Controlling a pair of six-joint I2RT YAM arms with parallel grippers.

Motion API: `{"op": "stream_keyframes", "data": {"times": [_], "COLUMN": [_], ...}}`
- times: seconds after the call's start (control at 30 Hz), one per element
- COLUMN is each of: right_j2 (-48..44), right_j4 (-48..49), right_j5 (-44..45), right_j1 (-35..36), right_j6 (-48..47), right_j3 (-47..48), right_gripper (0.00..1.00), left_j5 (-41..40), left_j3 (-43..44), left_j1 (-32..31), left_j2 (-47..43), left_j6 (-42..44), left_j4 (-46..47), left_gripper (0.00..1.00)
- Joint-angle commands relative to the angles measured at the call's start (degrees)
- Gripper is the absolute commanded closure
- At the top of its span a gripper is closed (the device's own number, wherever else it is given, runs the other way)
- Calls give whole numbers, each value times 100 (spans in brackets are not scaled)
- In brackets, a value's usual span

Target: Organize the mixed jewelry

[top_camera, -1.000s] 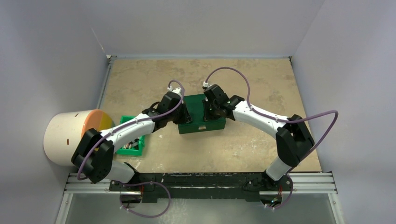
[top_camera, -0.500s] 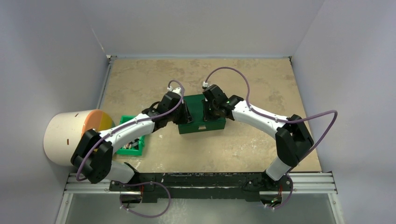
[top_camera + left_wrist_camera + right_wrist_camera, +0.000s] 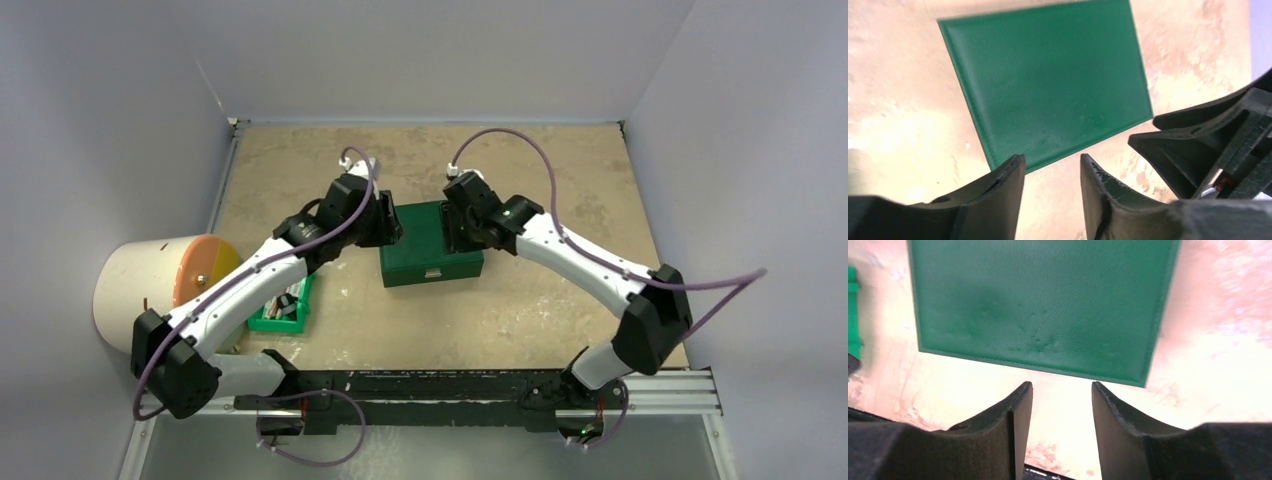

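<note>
- A flat, rectangular dark-green box (image 3: 432, 256) with a leather-grained lid lies shut near the middle of the tan, mottled bench (image 3: 530, 310), with a small pale clasp on its near side.
- The left pincer (image 3: 1052, 165) hangs over the box's left edge. Its two black fingers are apart, with only lid and bench showing in the gap between them.
- The right pincer (image 3: 1061, 396) hangs over the box's right edge. Its fingers are also parted, with nothing between them.
- Neither pincer touches the box, and both wrist views look down on the bare green lid.
- In the left wrist view, the black body of the right pincer shows beside the box's lower-right corner.
- The mixed jewelry cannot be made out in any view, so where the tiny pieces lie cannot be told.
- A small green plastic bin (image 3: 268, 322) sits on the bench left of the box, partly under the left arm, and its contents are too small to identify.
- A wide white cylinder (image 3: 135, 290) with an orange-and-yellow face stands at the bench's left edge.
</note>
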Motion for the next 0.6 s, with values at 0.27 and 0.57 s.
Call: {"op": "stream_keyframes", "data": {"times": [0.27,0.57], "right_j2": [-1900,-3945], "right_j4": [-382,476], "right_j5": [2351,2950], "right_j1": [-15,-7], "right_j6": [-462,-767], "right_j3": [188,-1212], "right_gripper": [15,1], "left_j5": [-1572,-2353], "left_j3": [957,728], "left_j1": [-3,-5], "left_j2": [-1163,-2305], "left_j6": [833,1358], "left_j4": [-821,-827], "left_gripper": [24,19]}}
